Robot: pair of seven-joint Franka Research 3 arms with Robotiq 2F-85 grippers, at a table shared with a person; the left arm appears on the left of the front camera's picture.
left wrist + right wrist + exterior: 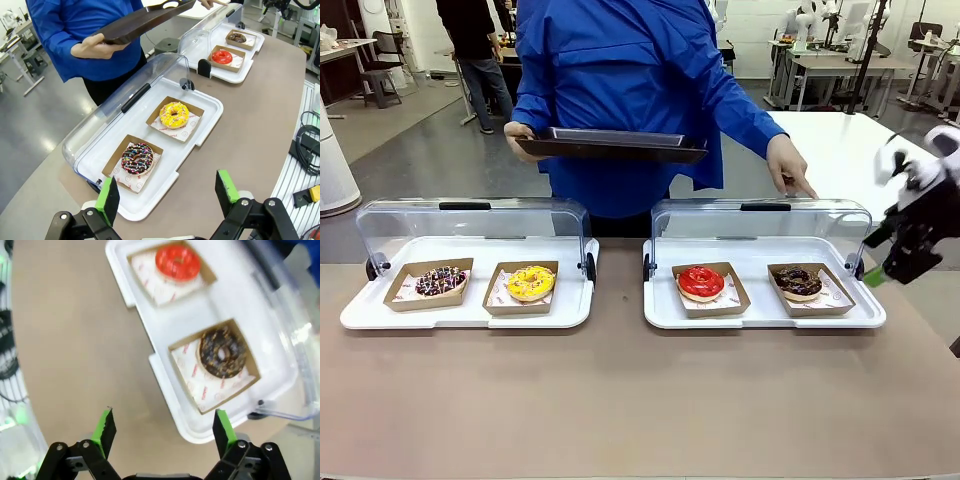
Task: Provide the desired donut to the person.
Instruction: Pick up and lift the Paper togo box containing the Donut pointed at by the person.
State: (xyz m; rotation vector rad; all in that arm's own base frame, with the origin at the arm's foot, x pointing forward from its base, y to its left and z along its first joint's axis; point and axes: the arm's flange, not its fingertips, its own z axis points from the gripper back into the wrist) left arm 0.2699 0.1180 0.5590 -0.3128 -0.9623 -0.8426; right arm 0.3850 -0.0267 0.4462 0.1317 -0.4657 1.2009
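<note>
The person [630, 100] in a blue jacket stands at the far side, holding a dark tray [610, 146] in one hand and pointing the other hand [790, 168] down at the right case's lid, above the chocolate donut [799, 281]. Next to that donut lies a red donut [701, 282]. The left case holds a sprinkled chocolate donut [440, 280] and a yellow donut [530, 282]. My right gripper [882, 272] hovers open at the right case's right end, to the right of the chocolate donut [223, 353]. My left gripper [167, 195] is open, above the table's edge near the sprinkled donut [137, 158].
Two white trays [470, 310] [765, 312] with raised clear lids sit side by side across the brown table [620, 400]. Each donut rests in a cardboard boat. Cables lie on the rack beside the table [307, 150]. Another person stands far back left [475, 50].
</note>
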